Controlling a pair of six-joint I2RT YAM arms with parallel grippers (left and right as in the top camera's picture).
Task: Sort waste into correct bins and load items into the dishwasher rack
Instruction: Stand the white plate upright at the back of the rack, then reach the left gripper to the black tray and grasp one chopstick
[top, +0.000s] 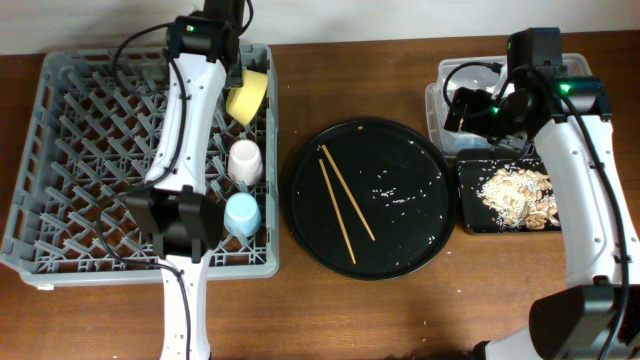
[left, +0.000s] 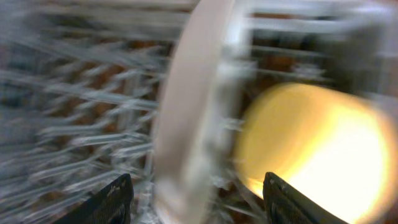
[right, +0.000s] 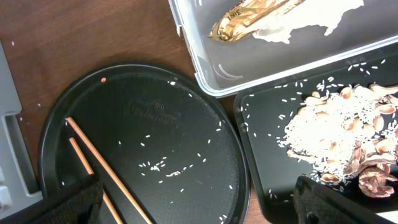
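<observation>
The grey dishwasher rack holds the yellow bowl, the pink cup and the blue cup. My left gripper is at the rack's far right corner. In the blurred left wrist view it is open, its fingers either side of the pale plate, which stands on edge beside the bowl. The chopsticks lie on the round black tray. My right gripper is open and empty. The clear tub holds the foil wrapper and white paper. The black rectangular tray holds food scraps.
Loose rice grains are scattered on the round black tray. The clear tub and rectangular tray sit close together at the right. Bare wooden table lies in front.
</observation>
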